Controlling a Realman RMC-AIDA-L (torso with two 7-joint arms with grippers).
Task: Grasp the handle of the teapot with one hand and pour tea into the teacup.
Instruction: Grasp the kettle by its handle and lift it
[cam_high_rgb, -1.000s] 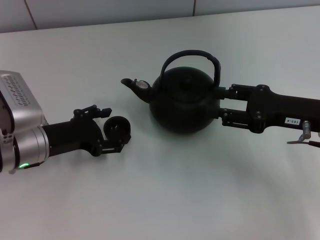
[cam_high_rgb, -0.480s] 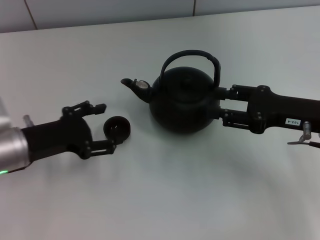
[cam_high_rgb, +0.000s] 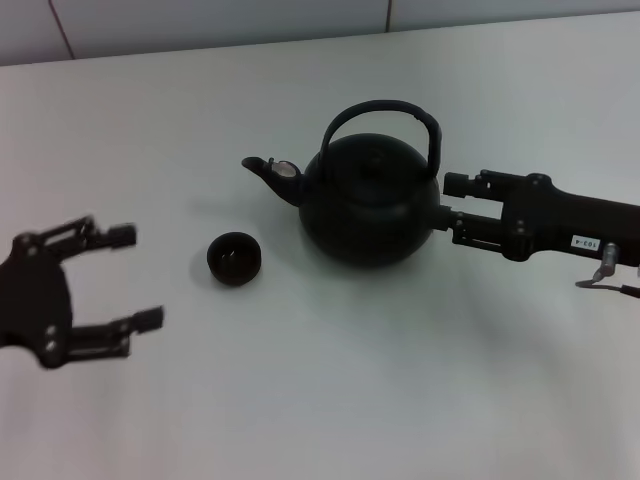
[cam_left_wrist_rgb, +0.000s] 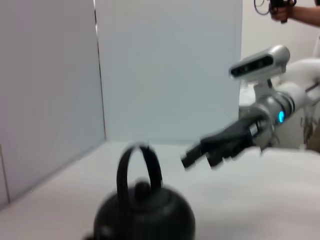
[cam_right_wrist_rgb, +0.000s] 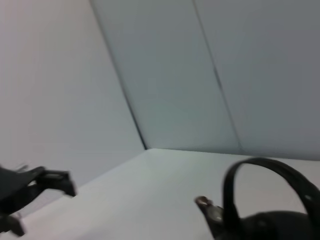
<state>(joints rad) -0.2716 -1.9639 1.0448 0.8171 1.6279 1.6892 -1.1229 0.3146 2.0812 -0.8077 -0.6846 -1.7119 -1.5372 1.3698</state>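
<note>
Teapot (cam_high_rgb: 370, 205) sits on the white table (cam_high_rgb: 400, 380) near the middle, with its spout pointing toward nine o'clock in the head view. Its handle (cam_high_rgb: 385, 112) is a black hoop that stands up over the top and runs across from nine to three o'clock. The small teacup (cam_high_rgb: 234, 257) stands apart from the pot, down at about eight o'clock from it, a little past the spout tip.

The right gripper (cam_high_rgb: 450, 205) is much the nearer one. It sits just beside the round belly of the pot at three o'clock, up at about the height of the lid. Its fingers are open and hold nothing, with one finger higher and one lower. The handle is above them, at about eleven o'clock from the fingertips, so I think this hand must go up and in to close on the hoop.

The left gripper (cam_high_rgb: 135, 278) is far out at nine o'clock, well apart from the cup. Its fingers are spread wide and empty.

No tea can be seen in the cup.
</note>
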